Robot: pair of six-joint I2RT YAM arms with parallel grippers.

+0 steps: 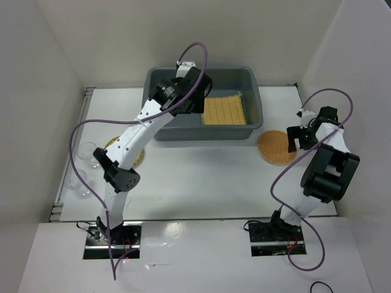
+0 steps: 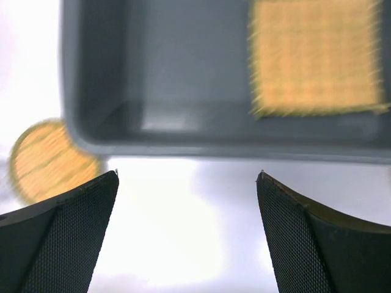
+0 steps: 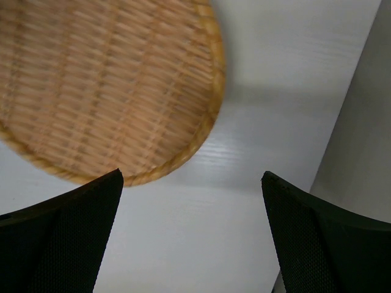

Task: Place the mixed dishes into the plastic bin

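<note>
The grey plastic bin (image 1: 201,132) stands at the back centre, with the yellow grid mat (image 1: 224,111) lying flat in its right half. My left gripper (image 1: 197,97) hangs high over the bin's left part, open and empty. Its blurred wrist view shows the bin's wall (image 2: 183,122), the mat (image 2: 314,58) and one woven plate (image 2: 49,162) past the open gripper (image 2: 187,177). That plate (image 1: 129,155) lies left of the bin, partly under my left arm. The other plate (image 1: 275,148) lies right of the bin. My right gripper (image 1: 297,139) is open just above its right edge (image 3: 104,79). Two clear cups (image 1: 85,156) (image 1: 80,184) stand at far left.
White walls enclose the table on the left, back and right. The right wall (image 3: 366,122) is close beside my right gripper (image 3: 192,183). Purple cables loop from both arms.
</note>
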